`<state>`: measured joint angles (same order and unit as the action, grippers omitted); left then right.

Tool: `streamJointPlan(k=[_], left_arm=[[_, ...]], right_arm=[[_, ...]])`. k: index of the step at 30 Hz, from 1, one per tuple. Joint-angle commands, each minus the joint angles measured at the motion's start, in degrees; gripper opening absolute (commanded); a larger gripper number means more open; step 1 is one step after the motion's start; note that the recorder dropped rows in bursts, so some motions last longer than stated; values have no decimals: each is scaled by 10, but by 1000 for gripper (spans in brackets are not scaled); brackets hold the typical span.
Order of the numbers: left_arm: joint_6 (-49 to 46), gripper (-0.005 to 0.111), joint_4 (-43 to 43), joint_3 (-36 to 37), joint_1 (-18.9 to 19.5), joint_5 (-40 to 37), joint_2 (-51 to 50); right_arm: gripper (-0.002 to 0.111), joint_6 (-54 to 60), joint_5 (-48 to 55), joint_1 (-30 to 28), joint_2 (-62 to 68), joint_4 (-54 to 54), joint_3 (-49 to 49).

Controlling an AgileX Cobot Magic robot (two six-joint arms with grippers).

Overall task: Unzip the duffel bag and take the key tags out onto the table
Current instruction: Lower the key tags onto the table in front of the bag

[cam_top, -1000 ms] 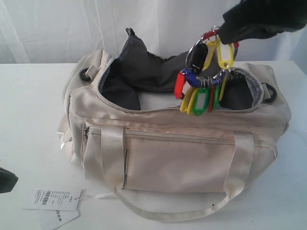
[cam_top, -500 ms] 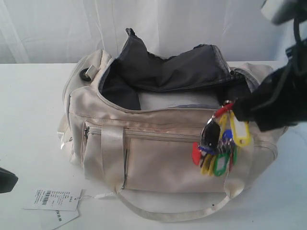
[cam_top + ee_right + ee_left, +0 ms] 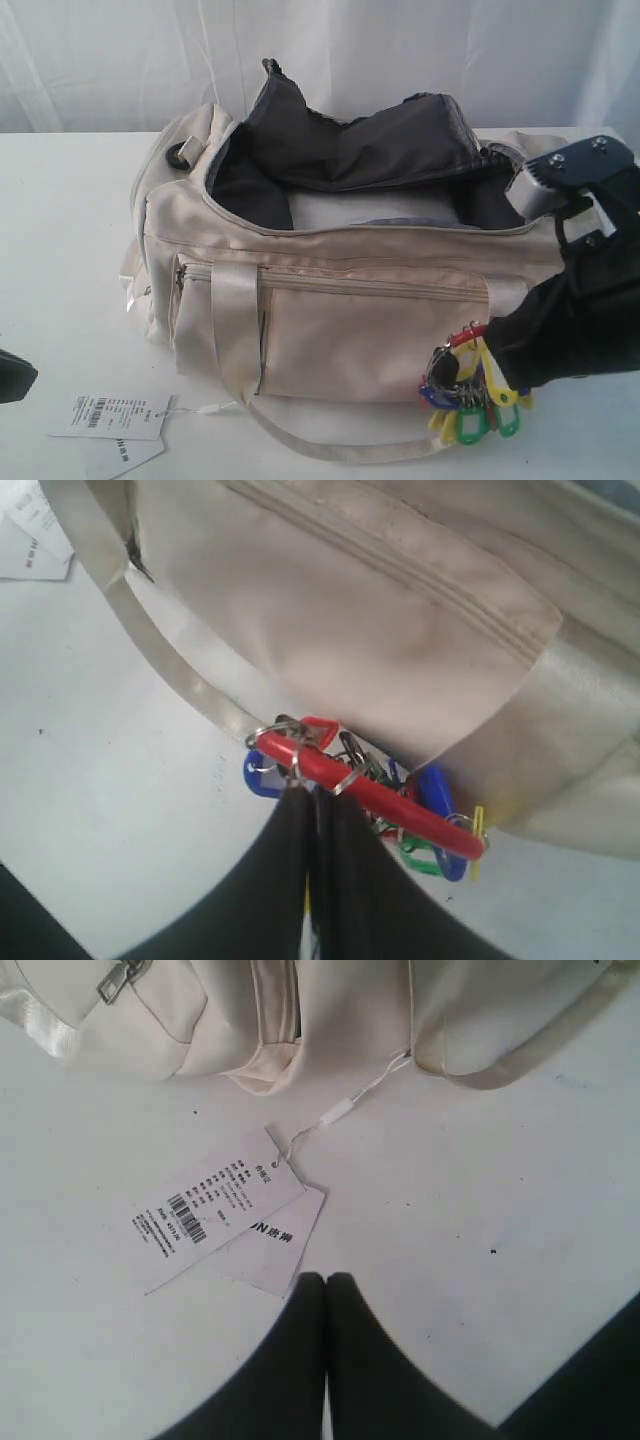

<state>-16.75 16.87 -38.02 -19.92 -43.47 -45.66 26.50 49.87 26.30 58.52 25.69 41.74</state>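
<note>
With the large cream satin duffel bag (image 3: 360, 320) unzipped, we hold the bunch of coloured plastic key tags (image 3: 468, 405) clamped in our closed right gripper (image 3: 312, 798), low before the bag's near right corner, leaving only release onto the white table (image 3: 70, 220).

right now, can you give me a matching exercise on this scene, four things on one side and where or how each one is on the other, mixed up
Things
1. duffel bag
2. key tags
3. paper price tags
4. left tool

States
A. gripped by the right tool, in front of the bag's front side
B. lying flat on the table, tied to the bag by a string
C. top unzipped, grey lining showing
D. shut, holding nothing, over the table

Pairs: 1-C, 2-A, 3-B, 4-D
</note>
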Motion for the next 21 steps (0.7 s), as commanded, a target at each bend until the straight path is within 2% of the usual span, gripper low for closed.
streamJointPlan(k=[1, 9, 13, 21], left_arm=[[2, 0, 11, 3, -1, -6, 6], [2, 0, 11, 3, -1, -6, 6], [2, 0, 11, 3, -1, -6, 6], [2, 0, 11, 3, -1, -6, 6]], right_arm=[[0, 7, -22, -1, 35, 19, -6], [0, 32, -27, -1, 137, 67, -5], [0, 79, -37, -1, 191, 128, -5], [0, 124, -112, -1, 283, 196, -1]])
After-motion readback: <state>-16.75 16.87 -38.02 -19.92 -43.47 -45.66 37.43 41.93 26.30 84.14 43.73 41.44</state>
